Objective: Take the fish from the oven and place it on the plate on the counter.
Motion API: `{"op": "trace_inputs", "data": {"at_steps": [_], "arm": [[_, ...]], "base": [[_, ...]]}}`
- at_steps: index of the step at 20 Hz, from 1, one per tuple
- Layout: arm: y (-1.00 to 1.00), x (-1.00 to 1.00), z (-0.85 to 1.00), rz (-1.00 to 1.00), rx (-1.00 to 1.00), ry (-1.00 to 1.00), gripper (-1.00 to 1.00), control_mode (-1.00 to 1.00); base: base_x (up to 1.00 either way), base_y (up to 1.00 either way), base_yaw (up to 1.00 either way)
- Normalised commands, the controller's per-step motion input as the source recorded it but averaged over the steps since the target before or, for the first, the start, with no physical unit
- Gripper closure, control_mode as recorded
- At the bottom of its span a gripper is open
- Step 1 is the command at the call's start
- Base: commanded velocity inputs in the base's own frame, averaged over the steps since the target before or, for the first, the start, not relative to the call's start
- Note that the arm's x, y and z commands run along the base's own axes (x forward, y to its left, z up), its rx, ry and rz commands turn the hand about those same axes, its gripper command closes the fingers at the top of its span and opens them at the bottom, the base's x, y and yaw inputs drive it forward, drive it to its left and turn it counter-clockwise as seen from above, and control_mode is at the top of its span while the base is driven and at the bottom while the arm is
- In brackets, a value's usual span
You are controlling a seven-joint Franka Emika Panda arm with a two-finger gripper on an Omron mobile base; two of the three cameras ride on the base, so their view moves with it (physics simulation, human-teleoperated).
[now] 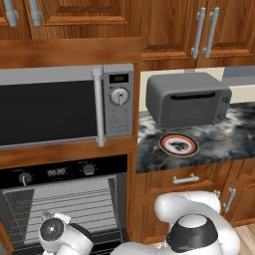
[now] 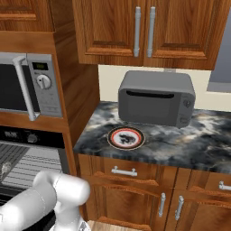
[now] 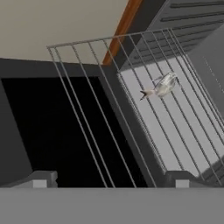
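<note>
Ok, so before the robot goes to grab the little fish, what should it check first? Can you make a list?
1. Oven door open: ok, the grey inside and wire racks show.
2. Fish in sight: ok, it lies on the wire rack in the hand view.
3. Jaws open: ok, the gripper has its two tips spread wide apart.
4. Jaws empty: ok, nothing sits between them.
5. Plate ready: ok, it sits on the counter in front of the toaster oven with nothing on it.
6. Gripper lined up over the fish: not ok, the fish is up and to the right in the hand view.
</note>
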Motion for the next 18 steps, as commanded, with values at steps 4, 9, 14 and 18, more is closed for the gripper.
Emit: {"op": "trace_inputs", "data": {"at_steps": [4, 9, 14, 18], "arm": [[0.09, 0.38, 0.00, 0.33, -0.22, 0.38, -1.00, -1.00], [-0.01, 0.16, -0.02, 0.21, -0.04, 0.06, -1.00, -1.00], [0.07, 0.04, -0.17, -0.19, 0.02, -0.05, -1.00, -1.00], [0.21, 0.00, -0.04, -0.36, 0.06, -0.05, -1.00, -1.00]], "base": [[0.00, 0.00, 0.00], [0.00, 0.00, 0.00], [0.00, 0.00, 0.00], [0.00, 0.00, 0.00]]}}
